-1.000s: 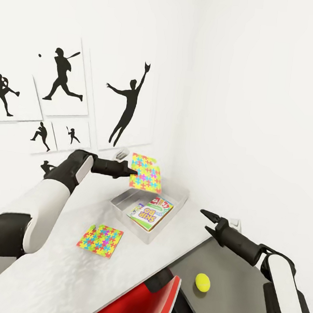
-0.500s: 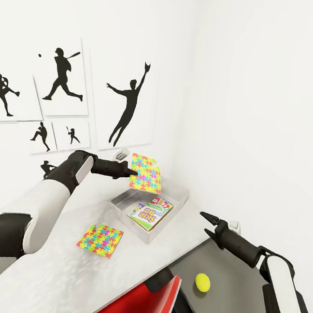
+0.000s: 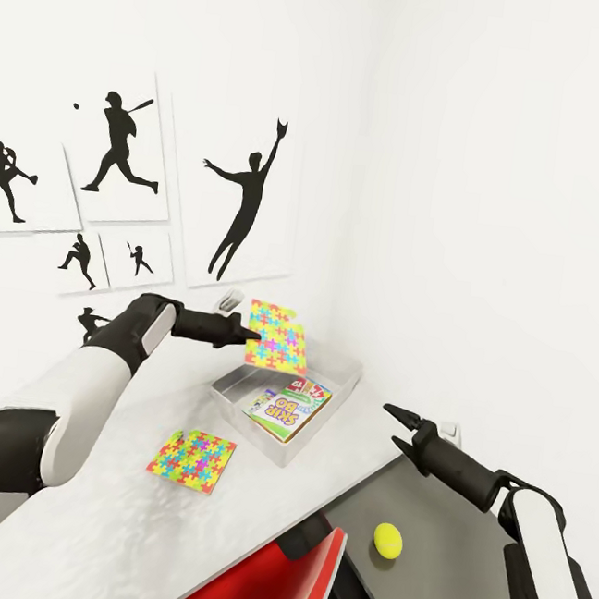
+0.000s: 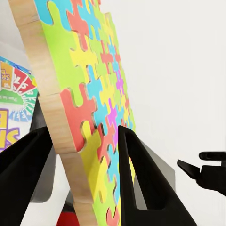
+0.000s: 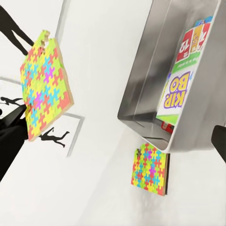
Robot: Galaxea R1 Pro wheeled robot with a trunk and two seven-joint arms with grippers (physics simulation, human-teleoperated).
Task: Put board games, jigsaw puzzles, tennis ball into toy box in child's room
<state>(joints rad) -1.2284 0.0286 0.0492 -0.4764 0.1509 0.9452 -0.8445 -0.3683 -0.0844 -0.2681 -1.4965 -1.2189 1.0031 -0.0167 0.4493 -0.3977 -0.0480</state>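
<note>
A jigsaw puzzle (image 3: pixel 278 336) is pinched by its left edge between the fingers of the left pincer (image 3: pixel 249 335) at the middle of the head frame, tilted just above the far rim of the toy box (image 3: pixel 346 379), where a board game (image 3: pixel 288 406) already lies. Since only that edge is clamped, the board could pivot or be dropped outside the box onto the counter (image 3: pixel 125 522). The right pincer (image 3: pixel 392 421) is held wide open and empty at the lower right, while a second puzzle (image 3: pixel 192 459) and the tennis ball (image 3: pixel 387 539) are left to be collected.

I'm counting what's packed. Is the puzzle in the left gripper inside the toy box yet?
Not yet. The left gripper holds the puzzle on edge, in the air above the toy box, which has board games inside.
</note>
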